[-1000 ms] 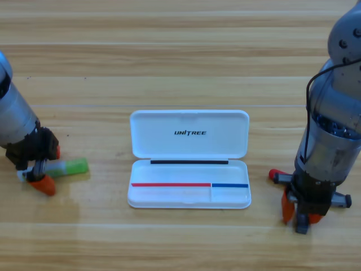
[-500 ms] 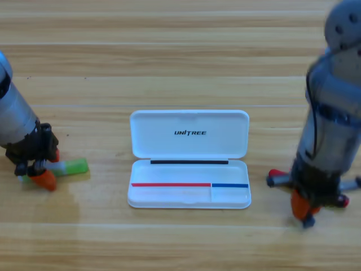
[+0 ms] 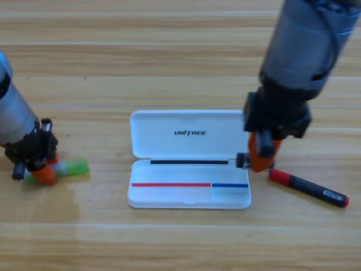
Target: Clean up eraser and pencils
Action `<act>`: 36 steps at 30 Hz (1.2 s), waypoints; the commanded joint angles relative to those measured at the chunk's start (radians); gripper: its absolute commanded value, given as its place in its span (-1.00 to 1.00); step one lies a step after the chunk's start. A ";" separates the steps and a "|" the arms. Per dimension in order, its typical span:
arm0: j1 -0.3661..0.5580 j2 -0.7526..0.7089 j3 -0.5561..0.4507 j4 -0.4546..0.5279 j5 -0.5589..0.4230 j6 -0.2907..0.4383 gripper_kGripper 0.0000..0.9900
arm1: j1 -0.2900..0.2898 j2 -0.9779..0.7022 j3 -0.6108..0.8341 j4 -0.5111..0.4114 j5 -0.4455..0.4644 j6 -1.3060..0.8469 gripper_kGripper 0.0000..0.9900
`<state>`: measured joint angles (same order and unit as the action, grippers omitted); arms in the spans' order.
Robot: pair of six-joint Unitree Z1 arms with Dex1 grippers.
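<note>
Left claw down, right up: left [image 3: 40, 169] on green pencil [image 3: 70, 167] (right [image 3: 260, 158] beside case [image 3: 189, 138]).

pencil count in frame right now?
2. The green pencil lies left of the white case, under the left gripper. The black pencil with red cap lies on the table right of the case, below the right gripper.

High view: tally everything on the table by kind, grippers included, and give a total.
Pencils: 2, the green pencil and the black pencil
Case: 1, the white case
Grippers: 2, the left gripper and the right gripper
Eraser: 1, the eraser in the right gripper
Total: 6
</note>
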<state>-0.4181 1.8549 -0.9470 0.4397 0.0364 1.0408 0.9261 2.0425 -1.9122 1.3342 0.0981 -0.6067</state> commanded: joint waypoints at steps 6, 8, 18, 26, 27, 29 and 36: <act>0.022 0.015 0.024 -0.015 0.007 0.015 -0.85 | 0.031 0.318 -0.146 0.016 -0.078 -0.088 -1.00; 0.024 0.015 0.024 -0.015 0.007 0.016 -0.85 | 0.030 0.332 -0.157 0.017 -0.090 -0.091 -1.00; 0.024 -0.036 0.016 0.008 0.000 0.010 -1.00 | 0.005 0.366 -0.159 0.016 -0.101 -0.093 -1.00; 0.024 -0.091 -0.001 0.040 0.005 0.004 -1.00 | 0.003 0.386 -0.180 0.014 -0.109 -0.093 -1.00; 0.024 -0.100 -0.001 0.043 0.005 0.004 -1.00 | 0.003 0.389 -0.183 0.014 -0.107 -0.093 -1.00; 0.024 -0.114 -0.003 0.051 0.005 0.004 -1.00 | 0.003 0.390 -0.186 0.013 -0.104 -0.093 -1.00; 0.024 -0.114 0.004 0.065 0.005 0.004 -1.00 | 0.000 0.400 -0.188 0.011 -0.097 -0.091 -1.00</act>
<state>-0.4171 1.7433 -0.9515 0.4935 0.0365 1.0469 0.9374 2.3826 -2.1044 1.3363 0.0013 -0.6972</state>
